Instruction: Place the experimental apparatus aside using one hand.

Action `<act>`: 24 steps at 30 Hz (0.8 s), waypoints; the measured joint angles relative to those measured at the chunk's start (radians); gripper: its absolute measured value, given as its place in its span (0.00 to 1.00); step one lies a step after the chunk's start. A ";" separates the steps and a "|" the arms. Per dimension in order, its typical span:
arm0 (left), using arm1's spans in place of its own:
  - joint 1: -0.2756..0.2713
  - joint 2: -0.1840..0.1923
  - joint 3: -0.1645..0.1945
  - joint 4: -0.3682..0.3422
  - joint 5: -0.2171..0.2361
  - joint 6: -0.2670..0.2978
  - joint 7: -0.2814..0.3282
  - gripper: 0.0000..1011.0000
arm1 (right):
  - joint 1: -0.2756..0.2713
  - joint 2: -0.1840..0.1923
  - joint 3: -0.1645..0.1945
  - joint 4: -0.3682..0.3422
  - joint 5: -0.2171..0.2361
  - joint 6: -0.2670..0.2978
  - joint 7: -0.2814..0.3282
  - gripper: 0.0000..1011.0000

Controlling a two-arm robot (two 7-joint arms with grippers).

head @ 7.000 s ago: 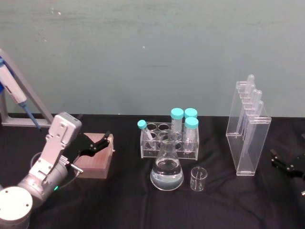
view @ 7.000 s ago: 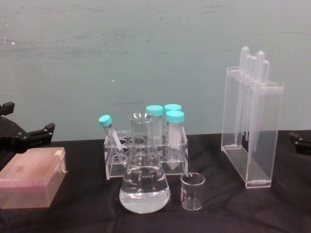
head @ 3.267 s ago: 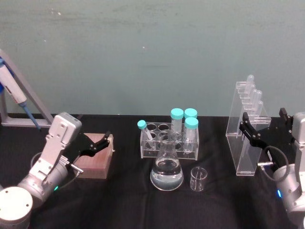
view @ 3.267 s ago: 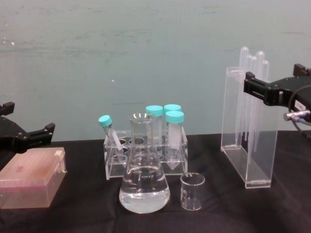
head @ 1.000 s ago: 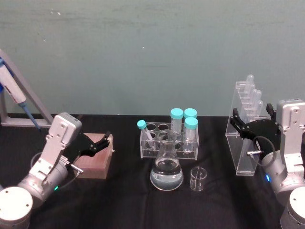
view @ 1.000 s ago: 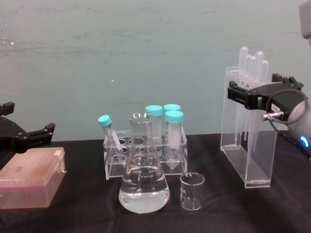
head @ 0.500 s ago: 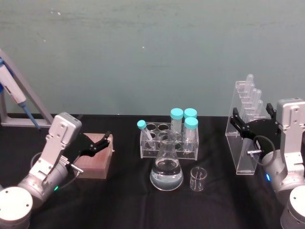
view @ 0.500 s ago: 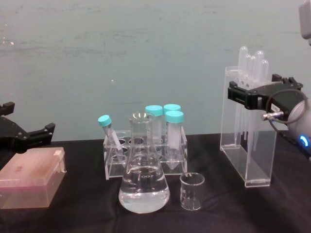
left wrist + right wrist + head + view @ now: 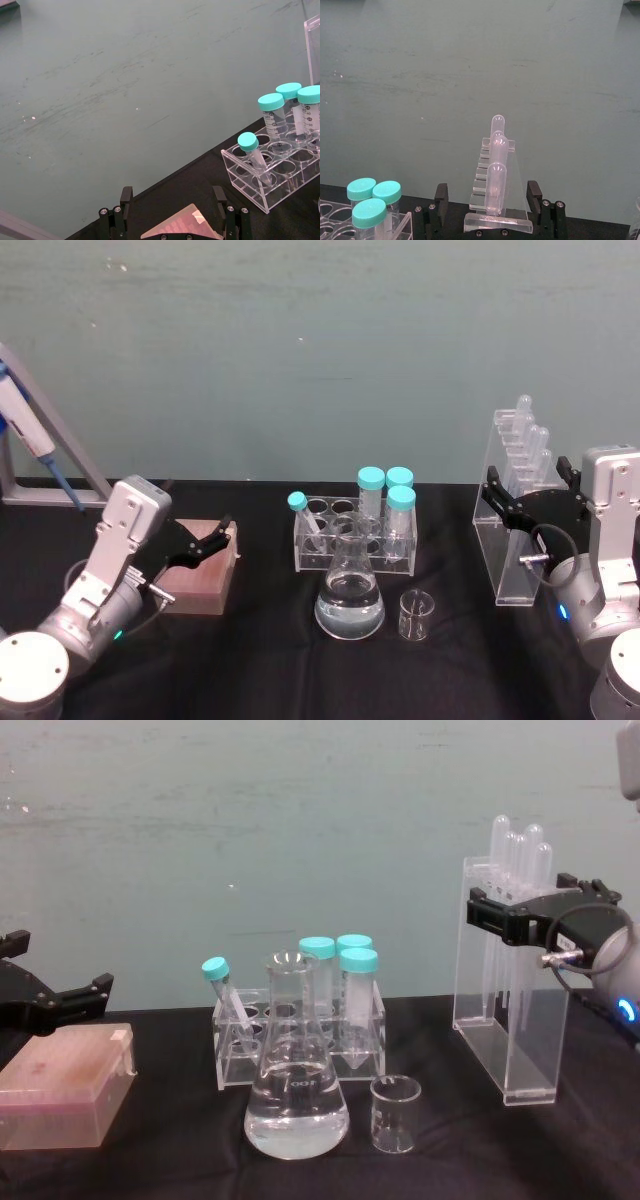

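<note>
The experimental apparatus is clear labware on the black table. A tall acrylic stand [image 9: 515, 550] [image 9: 510, 1020] holding plastic pipettes [image 9: 520, 850] is at the right. A conical flask [image 9: 350, 600] [image 9: 296, 1105] with clear liquid and a small beaker [image 9: 415, 615] [image 9: 396, 1115] sit at the centre front. My right gripper [image 9: 530, 485] [image 9: 530, 902] [image 9: 487, 197] is open at the stand's top, one finger on each side of it. In the right wrist view a gap shows beside the stand [image 9: 495, 220]. My left gripper [image 9: 205, 540] [image 9: 70, 995] [image 9: 172, 205] is open, parked over a pink box.
A clear tube rack [image 9: 355, 535] [image 9: 300, 1040] with teal-capped tubes stands just behind the flask. The pink box [image 9: 200, 575] [image 9: 65, 1085] lies at the left, and a pipettor on a slanted holder [image 9: 30, 440] at the far left. Bare black table lies in front.
The right gripper rose from the table's right edge to the top of the acrylic stand and straddled it. Over the last second it barely shifted. The stand and left arm stayed put.
</note>
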 joint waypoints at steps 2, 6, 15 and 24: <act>0.000 0.000 0.000 0.000 0.000 0.000 0.000 0.99 | 0.000 0.000 -0.001 0.000 0.000 0.000 -0.001 0.99; 0.000 0.000 0.000 0.000 0.000 0.000 0.000 0.99 | 0.000 0.000 -0.001 0.000 0.000 0.000 -0.002 0.99; 0.000 0.000 0.000 0.000 0.000 0.000 0.000 0.99 | 0.000 0.001 -0.002 -0.001 0.001 -0.001 -0.004 0.99; 0.000 0.000 0.000 0.000 0.000 0.000 0.000 0.99 | 0.000 0.001 -0.003 -0.001 0.001 -0.002 -0.006 0.99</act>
